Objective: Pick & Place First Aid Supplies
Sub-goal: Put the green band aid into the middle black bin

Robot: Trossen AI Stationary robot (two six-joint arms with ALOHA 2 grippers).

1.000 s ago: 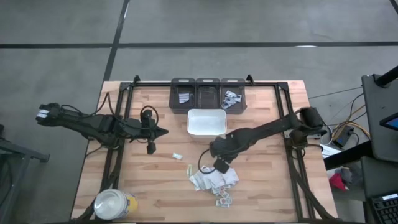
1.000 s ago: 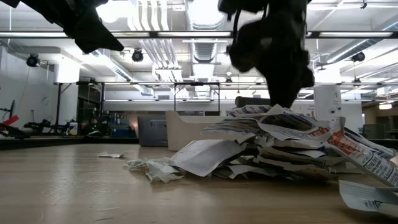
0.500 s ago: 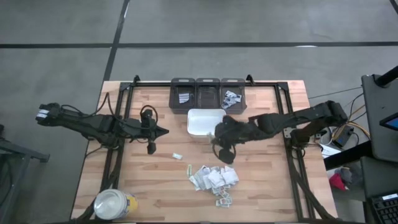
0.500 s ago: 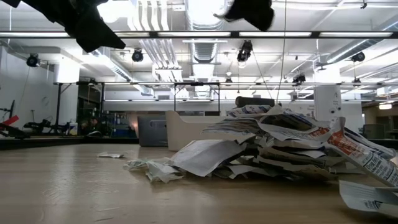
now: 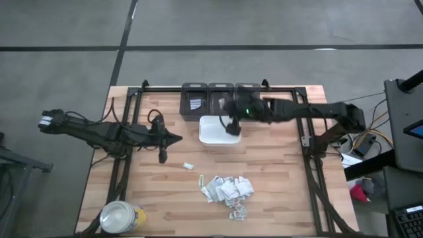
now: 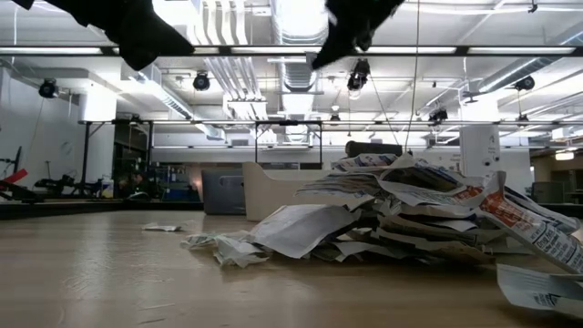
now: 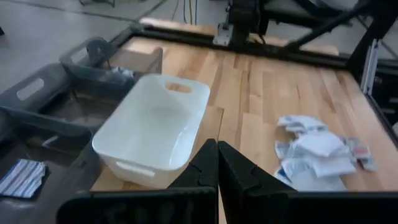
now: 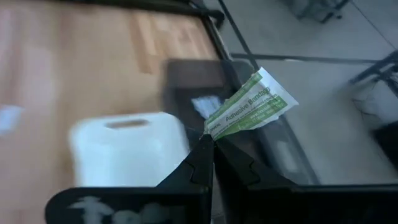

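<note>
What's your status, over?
Right gripper shut on a green adhesive bandage packet, above the white tray by the grey bins. Left gripper shut, empty, waiting mid-table. Packet pile remains. Nothing in the way.

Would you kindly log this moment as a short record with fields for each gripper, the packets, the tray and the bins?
right gripper: shut on a green-printed bandage packet, above the tray's far edge near the bins
left gripper: shut, empty, waiting over the table's left side
pile: loose packets on the wood, nearer than the tray
stray packets: one left of the pile
tray: white, looks empty
bins: three dark, behind the tray, the left one holding packets
jar: near left corner
</note>
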